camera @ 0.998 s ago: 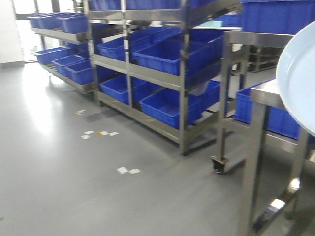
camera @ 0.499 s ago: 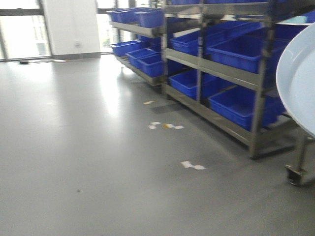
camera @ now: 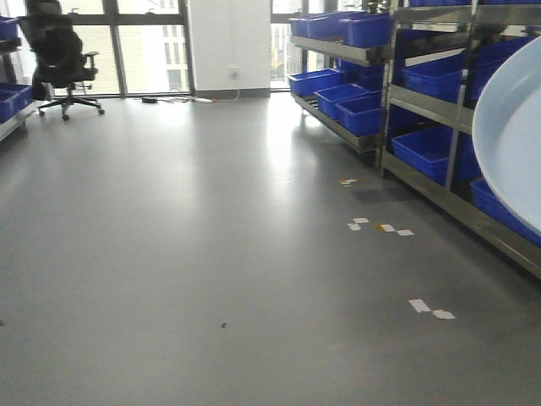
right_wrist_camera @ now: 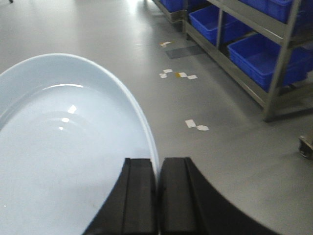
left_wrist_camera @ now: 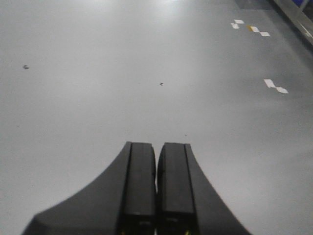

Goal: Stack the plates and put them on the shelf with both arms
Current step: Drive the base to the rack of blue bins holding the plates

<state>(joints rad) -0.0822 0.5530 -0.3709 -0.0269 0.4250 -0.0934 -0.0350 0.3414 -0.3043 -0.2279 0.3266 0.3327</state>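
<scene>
A large pale blue-white plate (right_wrist_camera: 63,156) fills the lower left of the right wrist view. My right gripper (right_wrist_camera: 157,161) is shut on its rim, one finger over the plate and one outside it. The same plate (camera: 516,144) juts in at the right edge of the front view, held above the floor. I cannot tell whether a second plate lies under it. My left gripper (left_wrist_camera: 157,145) is shut on nothing and hangs over bare grey floor. Steel racks (camera: 427,103) stand at the right; I cannot tell whether one is the task's shelf.
Blue crates (camera: 359,110) fill the rack tiers (right_wrist_camera: 279,73). A black office chair (camera: 59,55) stands at the far left by the windows. Paper scraps (camera: 380,227) lie on the grey floor (left_wrist_camera: 98,73). A caster (right_wrist_camera: 307,144) shows at the right edge.
The front view has swung left: the racks and crates slid to the right, and the window wall and chair came into view. The plate stays at the right edge.
</scene>
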